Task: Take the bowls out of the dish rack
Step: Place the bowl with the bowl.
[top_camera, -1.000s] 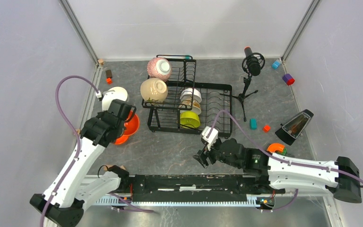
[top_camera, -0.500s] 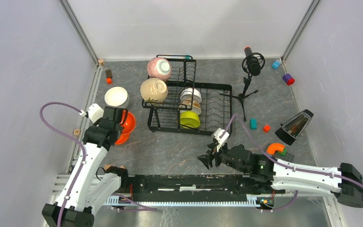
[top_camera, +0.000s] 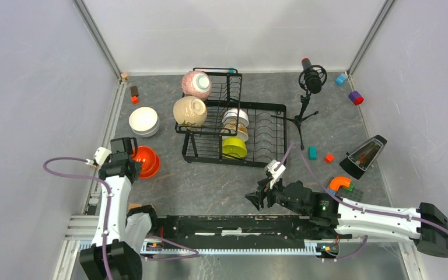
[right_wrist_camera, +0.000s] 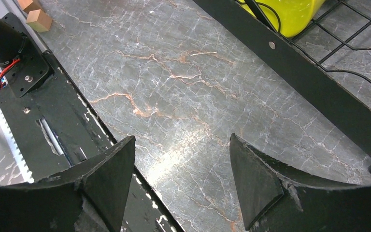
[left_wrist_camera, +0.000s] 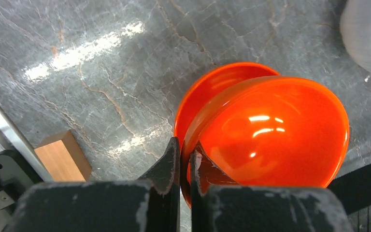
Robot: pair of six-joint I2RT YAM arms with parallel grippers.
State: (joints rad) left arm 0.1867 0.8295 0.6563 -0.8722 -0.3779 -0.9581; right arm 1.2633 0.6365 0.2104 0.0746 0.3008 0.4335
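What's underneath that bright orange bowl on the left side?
A second orange bowl lies under the top orange bowl, with only one side of its rim showing. Most of its inside, and whatever lies beneath it, is covered.

Glossy orange bowls [left_wrist_camera: 270, 130], polished veined stone tabletop [right_wrist_camera: 174, 72], matt black wire rack [right_wrist_camera: 319, 92], raw wooden block [left_wrist_camera: 63, 154].
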